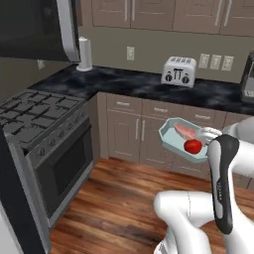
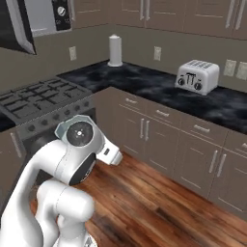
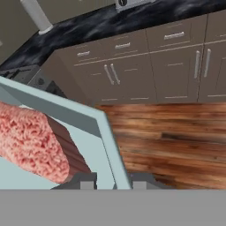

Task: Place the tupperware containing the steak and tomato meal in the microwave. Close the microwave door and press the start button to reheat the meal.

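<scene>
- Brown wooden floorboards (image 1: 119,198) and taupe cabinet fronts (image 2: 193,144) run beneath a dark marbled tabletop (image 1: 139,82) in this kitchen corner.
- On that tabletop stand a silver four-slot toaster (image 1: 179,71) and, towards the corner, a white upright paper-towel roll (image 1: 85,53).
- At the left sits a black gas stove with grey grates (image 1: 34,116), and above it hangs the wide dark glass microwave door with its silver-grey edge (image 1: 42,30), swung open.
- Seen from the right base camera, the silver-grey microwave with its dark control strip (image 2: 50,17) sits high on the wall above the stove.
- Held in the air in front of the cabinets, well above the floor, is the shallow pale teal tupperware tray (image 1: 171,140), tilted.
- Inside it lie the flat pinkish-red steak (image 1: 184,131) and, just beside it, the small glossy red tomato (image 1: 192,146).
- The white arm's tool (image 3: 114,182) is closed on the tupperware's raised rim, one dark finger on each side of the wall, in the hand view.
</scene>
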Robot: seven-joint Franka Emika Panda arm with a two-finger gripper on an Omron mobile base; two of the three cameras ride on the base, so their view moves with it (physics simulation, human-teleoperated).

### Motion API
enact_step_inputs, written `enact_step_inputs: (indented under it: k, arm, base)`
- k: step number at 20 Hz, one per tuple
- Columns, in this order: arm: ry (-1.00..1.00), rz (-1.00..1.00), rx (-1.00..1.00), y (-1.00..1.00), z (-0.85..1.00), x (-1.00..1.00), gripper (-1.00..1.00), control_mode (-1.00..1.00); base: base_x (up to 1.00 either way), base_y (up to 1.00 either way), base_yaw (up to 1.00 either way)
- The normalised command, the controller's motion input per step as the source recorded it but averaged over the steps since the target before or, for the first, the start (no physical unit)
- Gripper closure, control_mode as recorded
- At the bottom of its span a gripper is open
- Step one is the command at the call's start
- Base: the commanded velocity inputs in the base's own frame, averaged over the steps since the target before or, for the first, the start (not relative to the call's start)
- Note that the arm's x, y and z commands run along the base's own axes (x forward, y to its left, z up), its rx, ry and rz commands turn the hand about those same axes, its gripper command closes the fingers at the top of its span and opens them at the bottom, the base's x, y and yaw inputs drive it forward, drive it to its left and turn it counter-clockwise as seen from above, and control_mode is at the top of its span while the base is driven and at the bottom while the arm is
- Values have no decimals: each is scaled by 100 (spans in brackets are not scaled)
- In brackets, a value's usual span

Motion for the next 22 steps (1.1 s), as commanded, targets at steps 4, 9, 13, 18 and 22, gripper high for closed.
enact_step_inputs:
  k: [4,9,13,18,22]
  arm:
    - [0,0,0,0,0,0,100,100]
    - [0,0,0,0,0,0,100,100]
    - [0,0,0,0,0,0,100,100]
    - [0,0,0,0,0,0,100,100]
    - [0,0,0,0,0,0,100,100]
  base:
    - [74,-15,24]
    - [73,-7,42]
    - [77,0,48]
    - [81,-2,49]
    - [74,-16,45]
